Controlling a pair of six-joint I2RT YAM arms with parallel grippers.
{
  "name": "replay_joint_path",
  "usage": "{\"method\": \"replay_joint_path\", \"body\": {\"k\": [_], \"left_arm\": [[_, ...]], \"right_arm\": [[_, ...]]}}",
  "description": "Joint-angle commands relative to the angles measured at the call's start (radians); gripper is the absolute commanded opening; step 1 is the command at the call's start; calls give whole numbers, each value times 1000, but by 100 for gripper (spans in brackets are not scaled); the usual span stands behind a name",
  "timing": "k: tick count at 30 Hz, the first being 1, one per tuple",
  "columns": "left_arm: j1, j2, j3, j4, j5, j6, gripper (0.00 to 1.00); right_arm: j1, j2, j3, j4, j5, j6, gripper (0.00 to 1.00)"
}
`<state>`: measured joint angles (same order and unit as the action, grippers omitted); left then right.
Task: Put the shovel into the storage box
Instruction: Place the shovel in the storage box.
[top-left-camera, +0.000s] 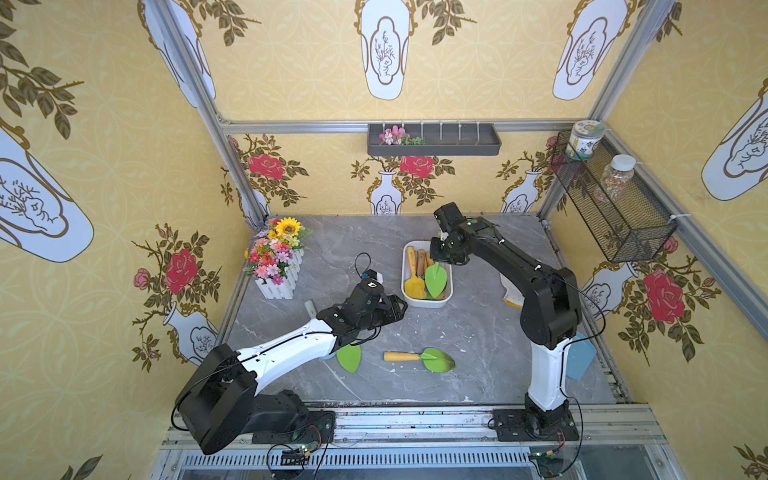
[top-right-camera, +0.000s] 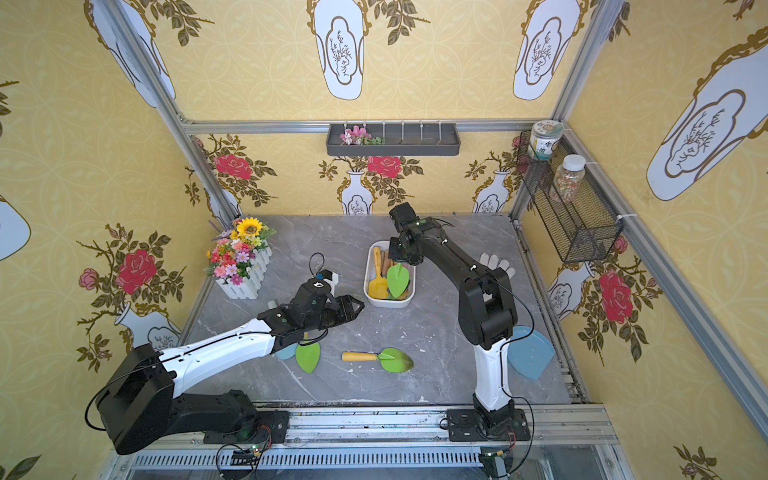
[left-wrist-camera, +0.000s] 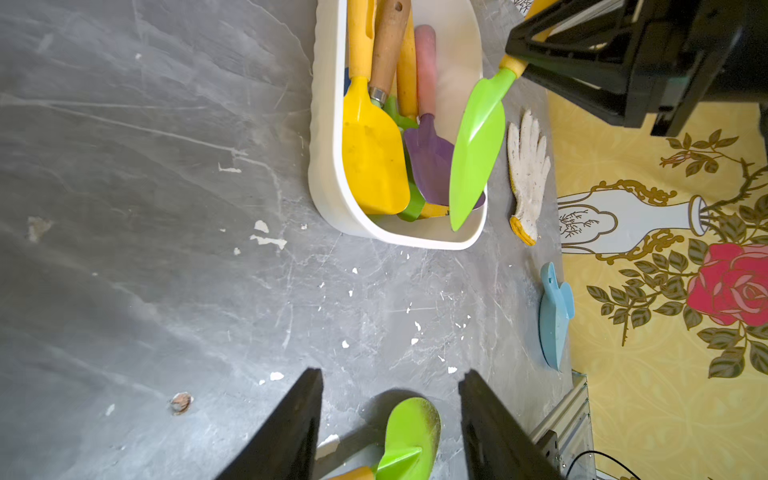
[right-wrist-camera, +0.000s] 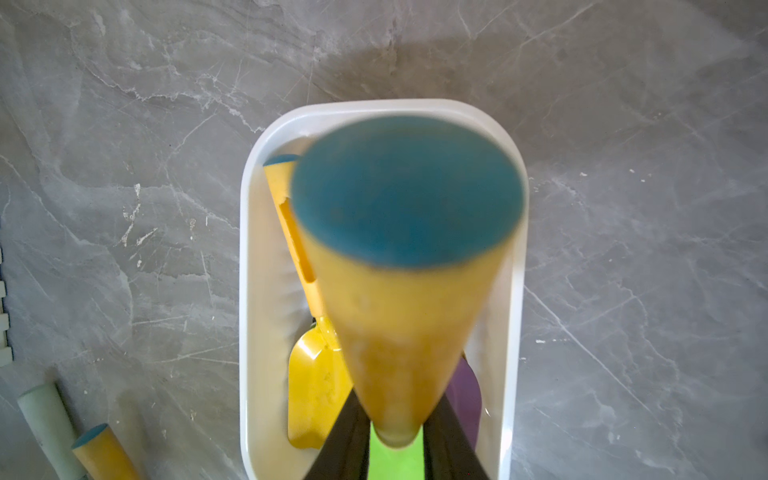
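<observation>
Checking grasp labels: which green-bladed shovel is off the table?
The shovel over the white box, yellow handle clamped in the right tool. The other two lie on the table: one at mid-front, one partly under the left arm.

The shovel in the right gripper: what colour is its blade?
The shovel has a bright green blade, clearest in the left wrist view.

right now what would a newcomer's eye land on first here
The right gripper holds a green-bladed shovel blade-first over the white storage box, which has several other shovels inside. Next comes the bright flower box at the back on the left arm's side. A second green shovel lies loose on the grey table near the front.
</observation>
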<state>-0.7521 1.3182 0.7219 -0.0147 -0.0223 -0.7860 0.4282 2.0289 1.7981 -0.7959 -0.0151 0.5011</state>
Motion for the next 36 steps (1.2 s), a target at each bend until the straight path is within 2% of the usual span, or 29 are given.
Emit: {"method": "replay_joint_path", "body": {"k": [1, 9, 28, 36], "left_arm": [[0, -4, -14, 15, 3, -4, 57], [1, -11, -29, 19, 2, -12, 57], [1, 10, -41, 42, 14, -24, 57], [1, 12, -40, 44, 14, -25, 57]], "right_arm": [[0, 40, 31, -16, -35, 18, 26], [-6, 139, 86, -31, -25, 20, 25], [-3, 219, 173, -54, 1, 0, 27], [-2, 223, 190, -67, 6, -2, 35]]}}
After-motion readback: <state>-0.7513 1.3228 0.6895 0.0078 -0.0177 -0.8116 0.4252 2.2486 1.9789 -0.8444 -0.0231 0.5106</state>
